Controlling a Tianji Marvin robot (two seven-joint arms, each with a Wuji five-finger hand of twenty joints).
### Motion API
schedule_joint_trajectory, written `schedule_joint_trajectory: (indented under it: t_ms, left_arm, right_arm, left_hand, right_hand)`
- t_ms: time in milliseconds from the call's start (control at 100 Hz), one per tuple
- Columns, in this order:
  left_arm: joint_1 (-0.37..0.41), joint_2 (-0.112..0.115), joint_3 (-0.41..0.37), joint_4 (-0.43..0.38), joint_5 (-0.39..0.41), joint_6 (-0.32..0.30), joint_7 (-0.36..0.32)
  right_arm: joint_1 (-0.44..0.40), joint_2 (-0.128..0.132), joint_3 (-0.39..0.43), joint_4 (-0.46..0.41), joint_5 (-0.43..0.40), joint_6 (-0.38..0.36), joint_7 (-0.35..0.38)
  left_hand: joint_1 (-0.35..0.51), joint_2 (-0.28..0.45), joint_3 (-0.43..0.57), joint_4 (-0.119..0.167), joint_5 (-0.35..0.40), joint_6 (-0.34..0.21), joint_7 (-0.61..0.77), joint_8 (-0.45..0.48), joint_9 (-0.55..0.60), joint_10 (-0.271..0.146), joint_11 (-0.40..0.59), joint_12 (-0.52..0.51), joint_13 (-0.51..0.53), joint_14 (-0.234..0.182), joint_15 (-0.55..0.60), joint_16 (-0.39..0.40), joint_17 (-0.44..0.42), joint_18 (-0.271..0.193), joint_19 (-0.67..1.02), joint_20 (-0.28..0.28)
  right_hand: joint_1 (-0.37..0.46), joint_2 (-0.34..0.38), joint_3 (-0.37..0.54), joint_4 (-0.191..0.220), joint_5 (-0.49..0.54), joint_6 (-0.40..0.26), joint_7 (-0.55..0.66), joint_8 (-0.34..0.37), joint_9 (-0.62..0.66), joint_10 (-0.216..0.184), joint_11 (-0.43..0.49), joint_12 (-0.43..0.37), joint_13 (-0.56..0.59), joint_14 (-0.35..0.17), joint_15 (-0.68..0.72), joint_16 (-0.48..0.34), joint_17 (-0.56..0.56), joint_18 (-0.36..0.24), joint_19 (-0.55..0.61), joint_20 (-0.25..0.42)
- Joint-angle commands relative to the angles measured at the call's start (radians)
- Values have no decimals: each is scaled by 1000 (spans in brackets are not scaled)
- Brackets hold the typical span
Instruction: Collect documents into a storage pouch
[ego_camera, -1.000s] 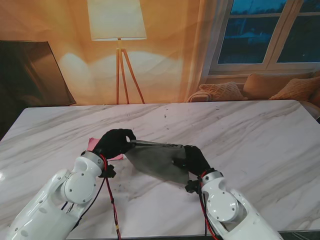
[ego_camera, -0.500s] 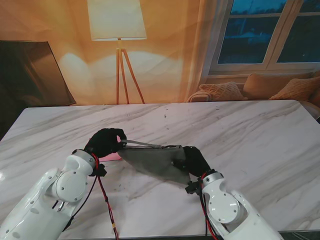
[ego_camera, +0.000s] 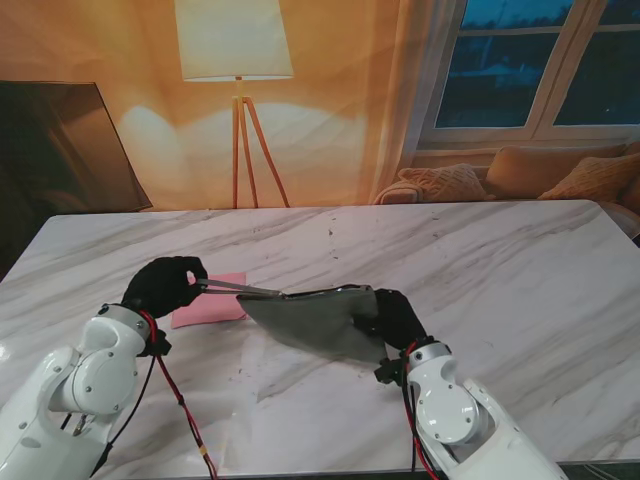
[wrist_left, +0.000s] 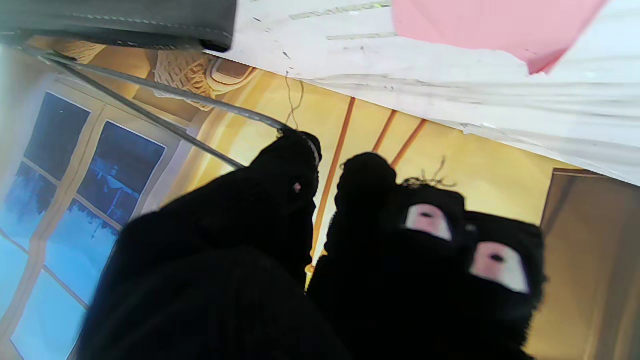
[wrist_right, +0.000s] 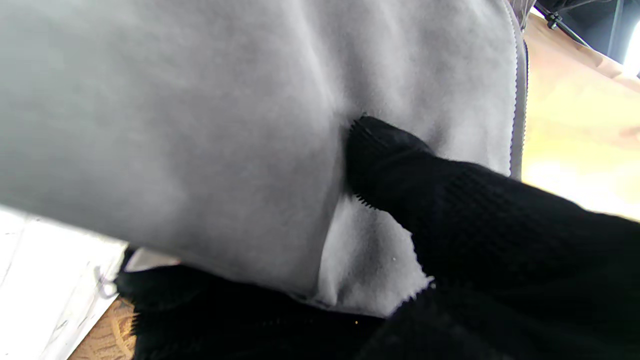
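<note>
A grey felt pouch (ego_camera: 315, 320) is held tilted above the table, and my right hand (ego_camera: 395, 318) is shut on its right end; a black-gloved finger (wrist_right: 450, 215) presses into the felt (wrist_right: 175, 125). My left hand (ego_camera: 165, 285) is out to the left of the pouch, pinching the grey strap loop of the pouch's zip. The strap's two sides run back to the pouch's rim (wrist_left: 120, 22). A pink document (ego_camera: 210, 300) lies flat on the table between my left hand and the pouch, also visible in the left wrist view (wrist_left: 490, 25).
The white marble table (ego_camera: 500, 260) stretches wide to the right and far side. Beyond its far edge are a floor lamp (ego_camera: 238, 60), a dark panel (ego_camera: 60, 150) and a sofa with cushions (ego_camera: 520, 175). Red cables hang along both forearms.
My left hand has moved left, away from the pouch's mouth, pulling the zip's strap along the rim with it and uncovering the pink document. The right hand has kept its hold and the pouch has tipped slightly.
</note>
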Motion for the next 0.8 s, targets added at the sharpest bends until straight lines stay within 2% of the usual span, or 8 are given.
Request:
schedule_joint_trajectory:
  t_ms: [0,340,790]
  left_arm:
    - [10,12,-23,-3,7,9,-16]
    - [48,16,-94,-1,40,32,-35]
    - [53,12,-126,31,53,54,-2]
  right_arm:
    - [1,-1,8,5,-4,12,4]
    - [1,-3,23,3,-18,23,-15]
    - [3,-5,32,6,-26,33,-28]
  left_hand:
    - [30,10,28,38,8,-12,84,27,32,0,21,-8,29,101,64,4,46,-174,132,-44]
    - [34,14,19,37,5,-7,73,18,26,2,12,-12,17,110,52,3,34,-172,125,-46]
    - [55,25,-12,30,-1,-1,58,-10,6,5,-28,-16,-31,150,-5,3,-22,-146,80,-29]
  right_hand:
    - [87,86,59,8,223,-70,238,105,27,8,-1,7,69,-69,24,10,21,-4,15,-11]
    - [86,90,56,8,224,-66,238,108,27,10,4,6,78,-74,24,9,44,0,14,-13]
    - [86,91,55,8,224,-66,239,112,25,11,7,4,82,-74,25,7,49,2,15,-16]
